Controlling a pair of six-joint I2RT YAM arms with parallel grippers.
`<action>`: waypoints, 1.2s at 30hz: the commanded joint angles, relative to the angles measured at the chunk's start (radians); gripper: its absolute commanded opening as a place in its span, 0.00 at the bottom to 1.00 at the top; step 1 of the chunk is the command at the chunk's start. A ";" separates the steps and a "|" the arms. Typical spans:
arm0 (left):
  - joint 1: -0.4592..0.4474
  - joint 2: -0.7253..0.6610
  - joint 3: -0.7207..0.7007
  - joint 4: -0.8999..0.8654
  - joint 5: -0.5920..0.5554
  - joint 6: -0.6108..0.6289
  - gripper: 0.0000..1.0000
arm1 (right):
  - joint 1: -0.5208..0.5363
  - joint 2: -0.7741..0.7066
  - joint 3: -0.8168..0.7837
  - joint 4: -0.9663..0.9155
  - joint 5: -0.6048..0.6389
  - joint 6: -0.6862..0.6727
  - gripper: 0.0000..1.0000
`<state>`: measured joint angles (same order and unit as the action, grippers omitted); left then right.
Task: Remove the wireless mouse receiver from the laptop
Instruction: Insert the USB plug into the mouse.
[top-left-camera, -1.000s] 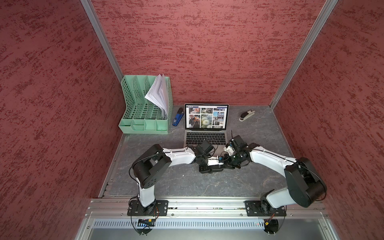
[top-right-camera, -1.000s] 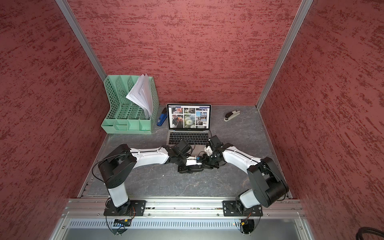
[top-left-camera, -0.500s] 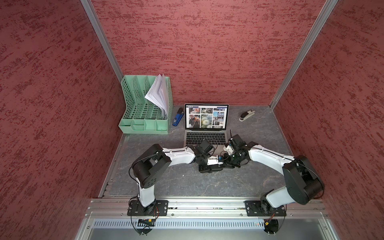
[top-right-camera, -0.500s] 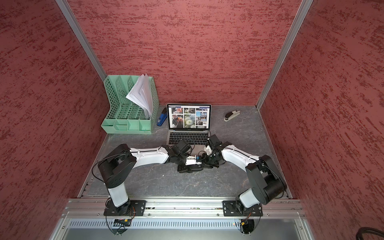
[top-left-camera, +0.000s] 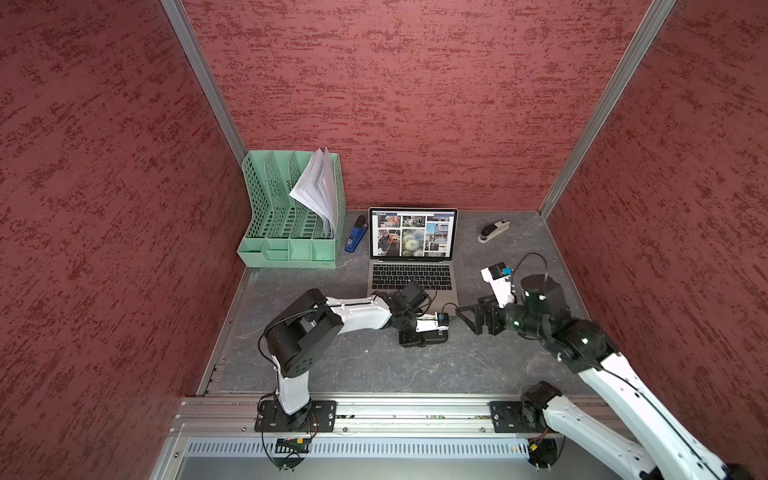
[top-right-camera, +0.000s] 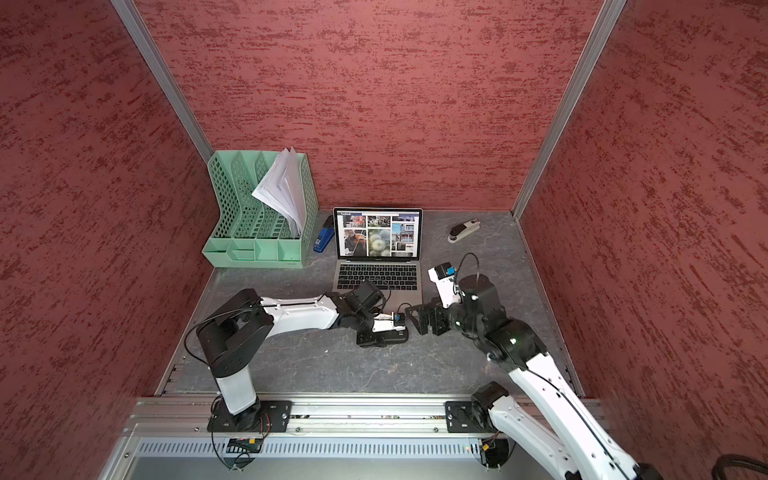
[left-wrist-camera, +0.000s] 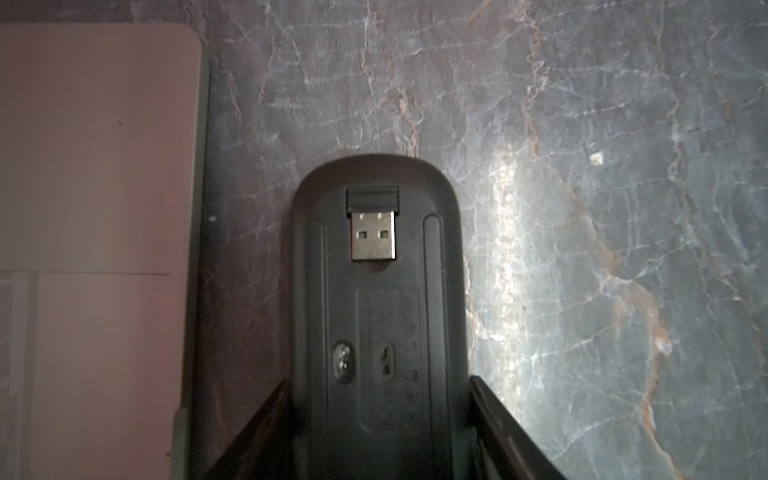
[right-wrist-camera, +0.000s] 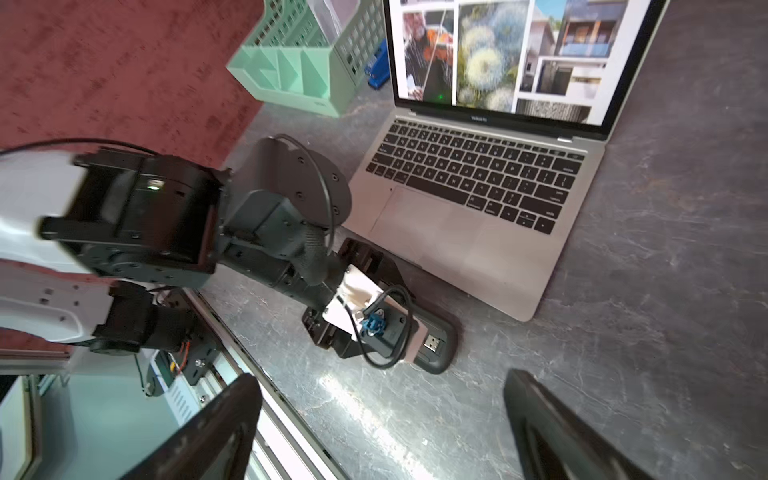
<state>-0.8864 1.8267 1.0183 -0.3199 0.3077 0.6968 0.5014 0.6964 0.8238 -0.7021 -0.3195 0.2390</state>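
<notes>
A black mouse (left-wrist-camera: 374, 316) lies belly up on the table just in front of the right front corner of the laptop (left-wrist-camera: 95, 145). My left gripper (left-wrist-camera: 380, 380) is shut on the sides of the mouse. The wireless mouse receiver (left-wrist-camera: 372, 224), a metal plug with a dark cap, lies in a recess on the underside of the mouse and is out of the laptop. The right wrist view shows the receiver (right-wrist-camera: 433, 344) at the free end of the mouse (right-wrist-camera: 442, 359). My right gripper (top-left-camera: 469, 318) stands open and empty to the right of the mouse (top-left-camera: 432, 337), apart from it. The open laptop (top-left-camera: 411, 276) shows a photo collage.
A green file rack (top-left-camera: 291, 249) holding papers stands at the back left. A blue stapler (top-left-camera: 355, 239) lies beside it. A black and white stapler (top-left-camera: 492, 230) lies at the back right. Red walls close three sides. A metal rail (top-left-camera: 395, 409) runs along the front.
My right gripper was shut right at the mouse. It has opened and drawn back to the right, with its arm raised. The left gripper has not moved.
</notes>
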 joint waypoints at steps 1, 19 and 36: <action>-0.006 -0.012 -0.042 -0.001 0.005 0.018 0.42 | 0.004 -0.090 -0.075 0.082 0.057 0.060 0.98; -0.003 -0.053 -0.058 0.031 -0.004 0.023 0.95 | 0.004 0.081 0.168 -0.119 0.245 -0.299 0.91; 0.061 -0.447 -0.170 0.048 -0.158 -0.050 1.00 | 0.020 0.090 0.195 -0.203 0.211 -0.492 0.90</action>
<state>-0.8570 1.4868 0.8661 -0.2787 0.2024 0.6884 0.5041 0.7650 0.9920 -0.8612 -0.0849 -0.1864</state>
